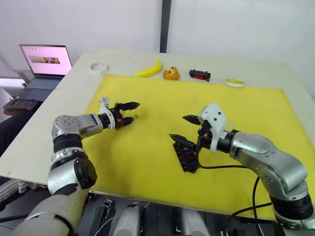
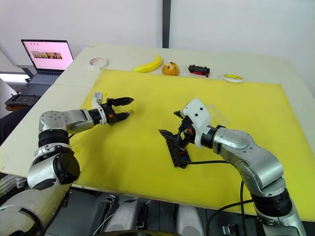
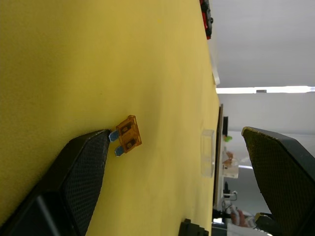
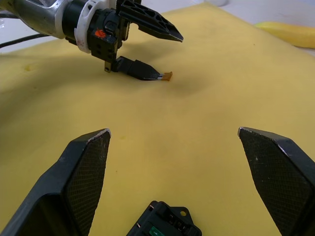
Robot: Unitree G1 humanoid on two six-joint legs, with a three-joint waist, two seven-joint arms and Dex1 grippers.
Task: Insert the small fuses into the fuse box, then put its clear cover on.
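Left gripper [image 1: 129, 111] spread wide over the yellow mat [image 1: 147, 157], holding nothing; one amber fuse [image 3: 127, 136] sits at the tip of its lower finger [image 3: 86, 162], blades touching or nearly so, hard to tell. That fuse is a small orange-brown translucent block with two bluish metal legs. Right gripper [image 1: 186, 129] also spread wide, empty, hovering just above the fuse box [image 1: 187, 156]. One fuse box: black, rectangular, lying on the mat near its front edge, partly hidden by the right fingers; in the right wrist view it is cut off at the frame edge, with a green fuse [image 4: 156, 230] seated in a slot. Other slots show bits of red and blue, too small to count. One clear cover [image 3: 207, 152] lies flat on the mat far to the right of the amber fuse, faint and nearly see-through. Along the far table edge: one banana [image 1: 150, 69], one orange [image 1: 171, 73], one toy car [image 1: 200, 74], two tape rolls [image 1: 99, 67]. One laptop [image 1: 44, 66] to the left.
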